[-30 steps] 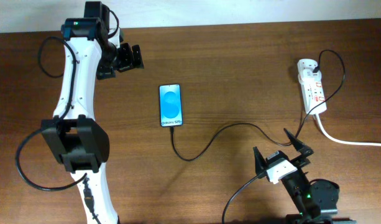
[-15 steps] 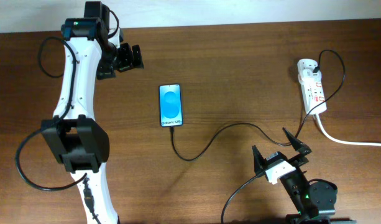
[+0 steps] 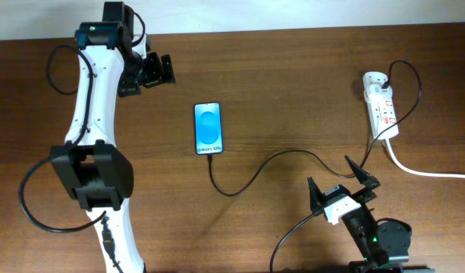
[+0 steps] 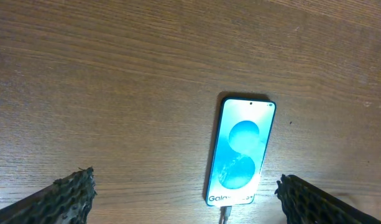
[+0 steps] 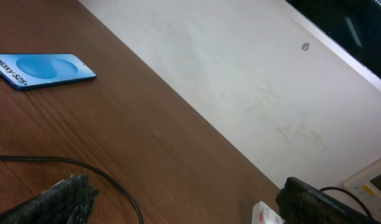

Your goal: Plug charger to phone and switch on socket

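The phone point(image 3: 208, 128) lies flat mid-table, blue screen up. It also shows in the left wrist view point(image 4: 242, 152) and the right wrist view point(image 5: 42, 69). The charger's thin black cable point(image 3: 271, 161) is plugged into the phone's near end point(image 4: 224, 214) and winds right to the socket point(image 3: 381, 104), a white power strip at the far right. My left gripper point(image 3: 147, 71) is open and empty, up and left of the phone. My right gripper point(image 3: 343, 183) is open and empty near the front edge, below the cable's right bend point(image 5: 109, 177).
The strip's thick white cord point(image 3: 429, 173) runs off the right edge. A corner of the strip shows in the right wrist view point(image 5: 265, 214). A pale wall point(image 5: 252, 81) lies beyond the table's far edge.
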Action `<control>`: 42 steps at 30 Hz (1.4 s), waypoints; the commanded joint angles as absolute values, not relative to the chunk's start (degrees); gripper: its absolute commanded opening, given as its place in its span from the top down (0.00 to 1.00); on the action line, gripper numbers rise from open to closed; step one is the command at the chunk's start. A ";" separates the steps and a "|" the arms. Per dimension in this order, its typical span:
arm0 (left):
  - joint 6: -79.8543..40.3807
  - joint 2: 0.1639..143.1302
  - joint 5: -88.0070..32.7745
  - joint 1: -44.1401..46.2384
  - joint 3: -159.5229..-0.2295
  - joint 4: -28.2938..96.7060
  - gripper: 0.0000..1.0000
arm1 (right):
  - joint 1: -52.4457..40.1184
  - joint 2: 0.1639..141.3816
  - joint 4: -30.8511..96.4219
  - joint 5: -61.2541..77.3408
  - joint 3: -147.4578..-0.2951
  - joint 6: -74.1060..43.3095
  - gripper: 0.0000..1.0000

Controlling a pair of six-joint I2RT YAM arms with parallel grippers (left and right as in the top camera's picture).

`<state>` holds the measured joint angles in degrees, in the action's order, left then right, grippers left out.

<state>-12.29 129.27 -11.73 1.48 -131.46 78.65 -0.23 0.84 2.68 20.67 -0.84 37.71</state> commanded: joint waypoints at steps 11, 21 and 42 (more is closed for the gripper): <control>-12.60 127.57 -11.51 1.41 -131.37 78.70 0.01 | -0.75 0.32 2.74 21.37 -0.32 37.50 0.02; -12.58 103.98 -8.95 1.39 -116.11 75.99 0.01 | -0.75 0.45 2.74 21.37 -0.32 37.50 0.02; 19.25 26.30 -13.98 1.37 -17.02 -0.86 0.01 | -0.75 0.45 2.74 21.37 -0.32 37.50 0.02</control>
